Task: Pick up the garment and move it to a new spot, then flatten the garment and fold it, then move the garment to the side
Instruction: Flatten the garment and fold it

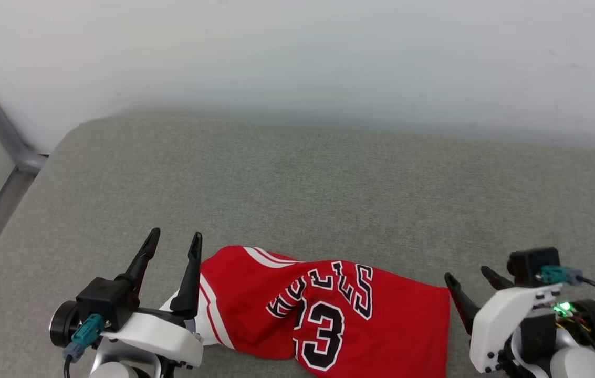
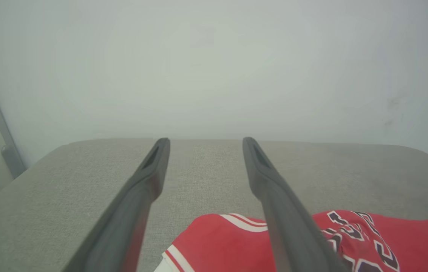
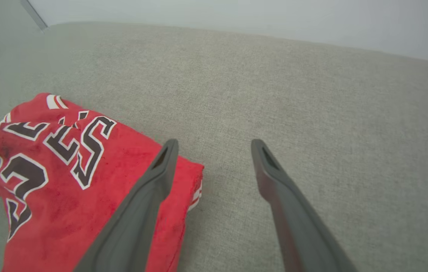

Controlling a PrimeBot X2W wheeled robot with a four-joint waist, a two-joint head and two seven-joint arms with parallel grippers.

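One rumpled red garment (image 1: pixel 339 315), blocky black lettering (image 3: pixel 92 150), coarse grey woven cushion (image 1: pixel 329 184)

Place: a plain indoor room, more like a test space than a furnished home; which of the two cannot be told.
Surface: a wide grey fabric-covered pad (image 1: pixel 297 178) with a rounded far-left corner.
Backdrop: a plain white wall (image 1: pixel 297 52) right behind its far edge.
Left side: a grey metal frame (image 1: pixel 11 142) beside that corner.
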